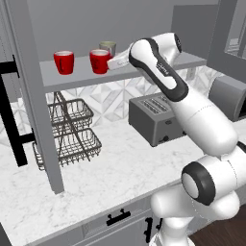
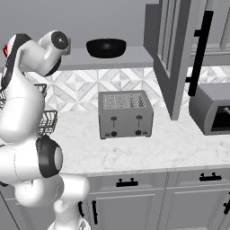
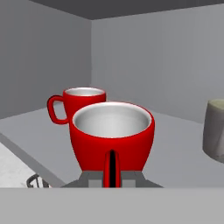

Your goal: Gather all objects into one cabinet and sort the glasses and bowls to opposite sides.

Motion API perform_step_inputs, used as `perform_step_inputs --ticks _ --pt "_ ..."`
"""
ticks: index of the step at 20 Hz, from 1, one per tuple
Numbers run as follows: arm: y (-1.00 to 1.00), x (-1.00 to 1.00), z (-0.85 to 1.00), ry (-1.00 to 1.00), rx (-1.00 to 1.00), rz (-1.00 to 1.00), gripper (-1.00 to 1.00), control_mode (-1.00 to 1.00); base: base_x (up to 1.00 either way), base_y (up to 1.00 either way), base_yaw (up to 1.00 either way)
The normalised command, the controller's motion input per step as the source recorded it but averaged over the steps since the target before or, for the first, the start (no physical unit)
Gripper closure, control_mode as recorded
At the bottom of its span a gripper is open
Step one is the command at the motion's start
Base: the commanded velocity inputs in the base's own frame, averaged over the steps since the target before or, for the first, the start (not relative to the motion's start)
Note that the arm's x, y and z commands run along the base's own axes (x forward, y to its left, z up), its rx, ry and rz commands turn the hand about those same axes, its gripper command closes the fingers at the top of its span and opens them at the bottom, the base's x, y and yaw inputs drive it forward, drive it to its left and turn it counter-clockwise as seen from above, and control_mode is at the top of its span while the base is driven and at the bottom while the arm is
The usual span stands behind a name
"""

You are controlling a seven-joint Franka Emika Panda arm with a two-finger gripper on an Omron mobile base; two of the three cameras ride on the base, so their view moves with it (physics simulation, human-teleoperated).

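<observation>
A grey kitchen with a pale marble counter (image 1: 120,168), a patterned tile wall and an open grey wall cabinet (image 1: 86,77) whose shelf carries the tableware. On the counter below stand a silver toaster (image 2: 125,113) and a wire basket rack (image 1: 72,134).

The gripper (image 3: 112,178) is clamped shut on the thin handle of the near red cup (image 3: 112,135), which stands upright on the left part of the shelf. The other red cup (image 3: 81,103) sits just beyond it to the left, near but apart, its handle turned outward. The grey-beige cup (image 3: 214,129) stands to the right and a little farther back. The black bowl (image 2: 106,47) rests far along the right end of the same shelf, well apart from the cups.

The step in hand looks like setting this cup down among the cups on the left. To do it well, keep it level, make sure its base is flat on the board, then open the jaws and draw straight back along the handle, so neither neighbour is knocked. All four pieces appear already gathered.
</observation>
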Motion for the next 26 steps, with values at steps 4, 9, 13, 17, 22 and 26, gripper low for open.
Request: perform_step_inputs --ticks 4,9,13,17,22,26 --pt "0.00 0.00 0.00 0.00 0.00 0.00 1.00 -1.00 0.00 0.00 0.00" --pt "0.10 0.10 0.00 0.14 0.00 0.00 1.00 -1.00 0.00 0.00 0.00" --pt "0.13 0.33 0.00 0.11 0.00 -0.01 1.00 -1.00 0.00 0.00 0.00" --pt "0.08 0.44 0.00 0.00 0.00 -0.01 1.00 -1.00 0.00 0.00 0.00" --pt "0.00 0.13 -0.03 -0.09 0.00 0.00 1.00 -1.00 0.00 0.00 0.00" --pt "0.00 0.02 -0.01 -0.05 0.00 0.00 1.00 -1.00 0.00 0.00 0.00"
